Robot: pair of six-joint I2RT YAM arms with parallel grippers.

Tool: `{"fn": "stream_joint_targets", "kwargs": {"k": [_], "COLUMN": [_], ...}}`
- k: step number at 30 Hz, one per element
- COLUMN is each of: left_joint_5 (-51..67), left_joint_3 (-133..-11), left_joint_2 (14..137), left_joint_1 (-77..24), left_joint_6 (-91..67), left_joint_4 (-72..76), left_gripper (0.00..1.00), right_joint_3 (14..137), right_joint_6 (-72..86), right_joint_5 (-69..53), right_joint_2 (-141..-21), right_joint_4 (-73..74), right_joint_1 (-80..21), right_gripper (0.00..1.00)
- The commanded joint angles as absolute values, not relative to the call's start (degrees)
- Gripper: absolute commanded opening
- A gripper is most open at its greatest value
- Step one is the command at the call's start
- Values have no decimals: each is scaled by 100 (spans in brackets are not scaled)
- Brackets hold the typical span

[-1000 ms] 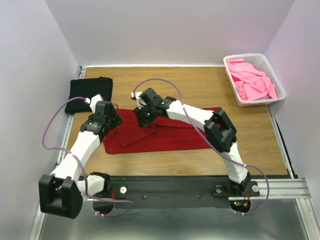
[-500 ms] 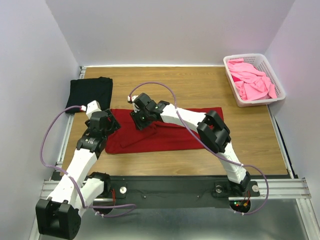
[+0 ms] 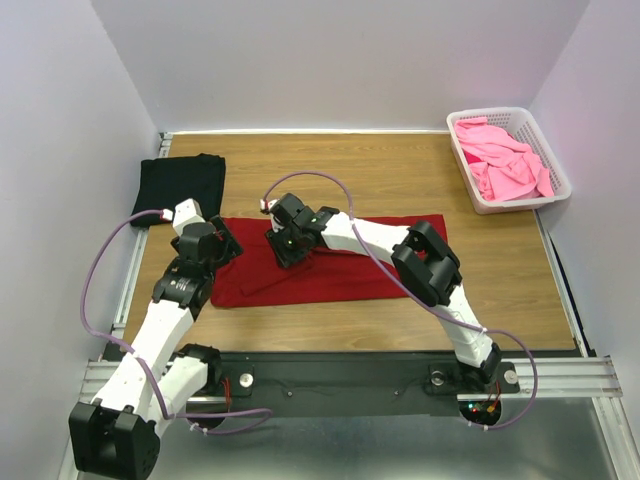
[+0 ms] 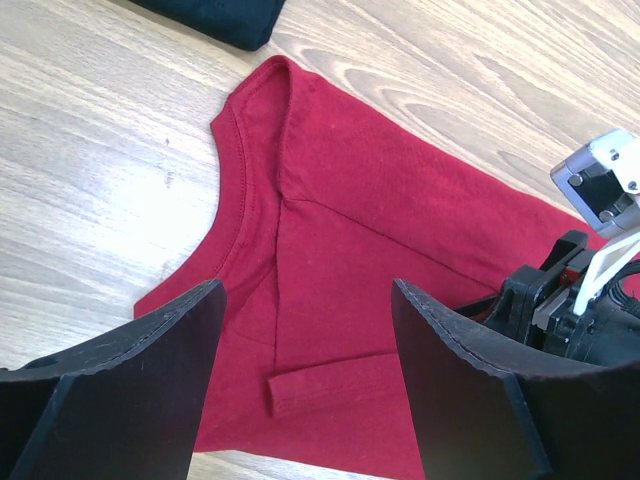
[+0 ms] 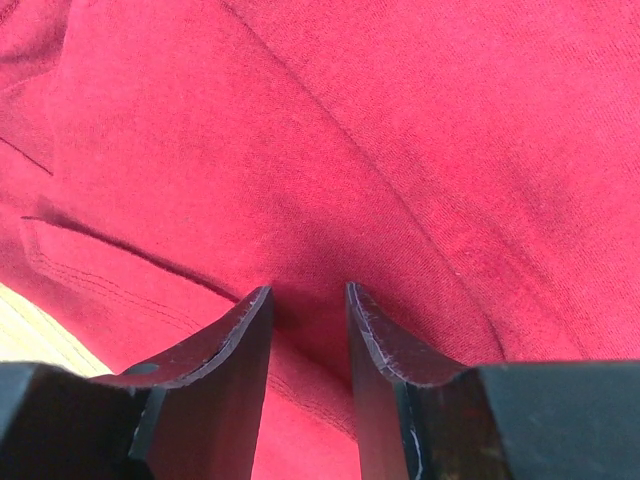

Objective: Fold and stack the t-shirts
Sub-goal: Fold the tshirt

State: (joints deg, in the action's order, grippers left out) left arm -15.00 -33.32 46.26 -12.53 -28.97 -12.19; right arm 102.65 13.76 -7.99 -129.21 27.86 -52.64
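Note:
A dark red t-shirt lies spread flat across the middle of the table. My left gripper hovers open over its left end; the left wrist view shows its jaws wide apart above the collar and a folded-in sleeve. My right gripper is down on the shirt just right of that, its jaws nearly together with nothing pinched between them. A folded black t-shirt lies at the far left. Pink t-shirts are heaped in the basket.
The white lattice basket stands at the far right corner. The black shirt's corner shows close to the red shirt's collar. White walls enclose the table on three sides. A metal rail runs along the near edge.
My right gripper has moved down onto the shirt, and the raised fold it carried now lies flat. My left arm has shifted slightly left and back.

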Motion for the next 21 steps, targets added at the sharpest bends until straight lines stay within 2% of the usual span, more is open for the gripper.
{"fn": "stream_joint_targets", "kwargs": {"k": [1,21], "left_joint_5": [-1547,-1547], "left_joint_3": [-3217,-3217], "left_joint_2": [4518,4562], "left_joint_1": [-1292,-1292], "left_joint_6": [-2830,-2813], "left_joint_4": [-1028,-976], "left_gripper": [79,79], "right_joint_3": [10161,9589], "right_joint_6": [1441,1494], "right_joint_5": [-932,-1274], "right_joint_2": [-12613,-11988], "right_joint_4": [2733,2821], "right_joint_1": [-5352,-5502], "right_gripper": [41,40]}}
